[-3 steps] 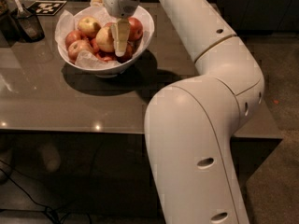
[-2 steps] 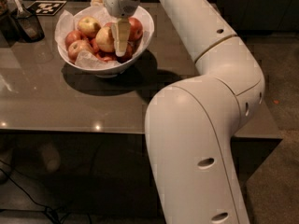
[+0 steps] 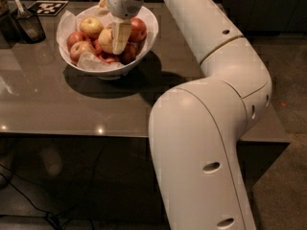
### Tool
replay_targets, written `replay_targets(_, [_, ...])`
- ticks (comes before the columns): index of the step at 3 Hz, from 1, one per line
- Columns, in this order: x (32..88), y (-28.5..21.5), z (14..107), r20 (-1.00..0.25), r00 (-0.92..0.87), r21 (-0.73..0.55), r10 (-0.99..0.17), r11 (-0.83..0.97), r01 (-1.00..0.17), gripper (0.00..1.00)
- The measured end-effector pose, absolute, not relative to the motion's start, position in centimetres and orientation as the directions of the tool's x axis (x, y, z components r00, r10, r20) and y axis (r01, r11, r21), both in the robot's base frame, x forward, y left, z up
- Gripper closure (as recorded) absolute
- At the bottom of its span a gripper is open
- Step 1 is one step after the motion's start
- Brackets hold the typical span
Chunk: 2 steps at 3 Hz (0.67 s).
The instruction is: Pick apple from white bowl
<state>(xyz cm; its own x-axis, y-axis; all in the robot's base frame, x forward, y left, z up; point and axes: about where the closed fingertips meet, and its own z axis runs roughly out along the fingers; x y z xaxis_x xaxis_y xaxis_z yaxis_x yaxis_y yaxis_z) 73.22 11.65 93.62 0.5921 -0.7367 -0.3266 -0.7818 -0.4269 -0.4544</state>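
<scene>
The white bowl [image 3: 139,56] stands on the far left part of the grey table, lined with crumpled white paper and full of apples. My gripper [image 3: 120,37] reaches down into the bowl from above, in the middle of the pile. It rests against the right side of the large pale yellow apple [image 3: 105,40], which lies among the fruit. A smaller yellow-green apple [image 3: 91,27] lies behind and to the left. Deep red apples [image 3: 138,28] lie to the right and below. Part of the pale apple is hidden behind the gripper.
The grey table [image 3: 72,104] has its front edge near the picture's middle. A dark holder with a utensil [image 3: 29,25] stands at the far left, with a black-and-white marker card [image 3: 48,7] behind it. My arm's large white links fill the right side.
</scene>
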Motion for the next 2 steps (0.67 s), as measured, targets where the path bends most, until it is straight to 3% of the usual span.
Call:
replay_targets(1, [73.0,12.2,91.7,-0.322,0.611,-0.421,-0.724,-0.468,-0.777,0.07])
replay_targets(2, [72.5,12.8,90.0,-0.318,0.635,-0.387,-0.704,-0.516,-0.765,0.04])
